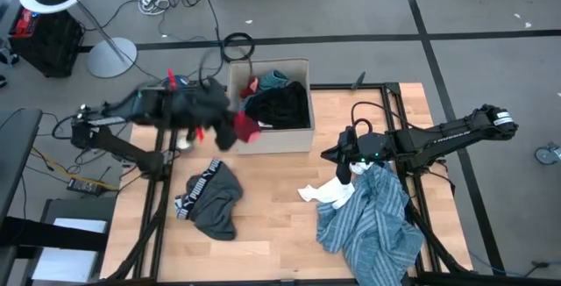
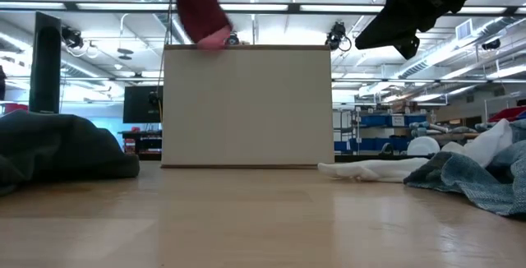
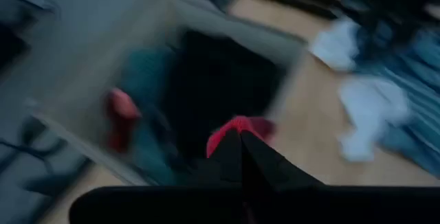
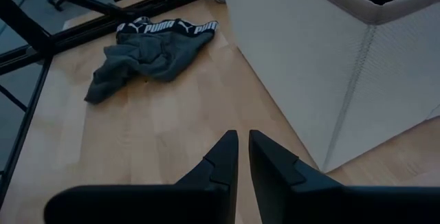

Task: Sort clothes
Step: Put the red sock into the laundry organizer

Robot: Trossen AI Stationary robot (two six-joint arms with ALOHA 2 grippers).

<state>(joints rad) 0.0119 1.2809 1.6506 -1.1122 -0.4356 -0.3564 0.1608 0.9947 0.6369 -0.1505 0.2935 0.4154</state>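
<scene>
The left hand (image 1: 230, 126), left of centre in the high view, is clamped on a red garment (image 1: 245, 128) hanging at the cardboard box's (image 1: 294, 137) left edge. The right hand (image 1: 344, 158), right of centre, hovers with fingers nearly closed, holding nothing, above the striped shirt (image 1: 372, 220) and white piece (image 1: 326, 193). Grey shorts (image 1: 213, 200) lie lower left on the desk (image 1: 272, 225).

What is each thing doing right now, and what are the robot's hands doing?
Left hand: shut on the red garment, at the box's edge.
Right hand: shut, empty, above the table.
Box: open, clothes inside.
Grey underwear: crumpled on the table.
Striped shirt: heaped on the table.
White piece: lying beside the striped shirt.
</scene>
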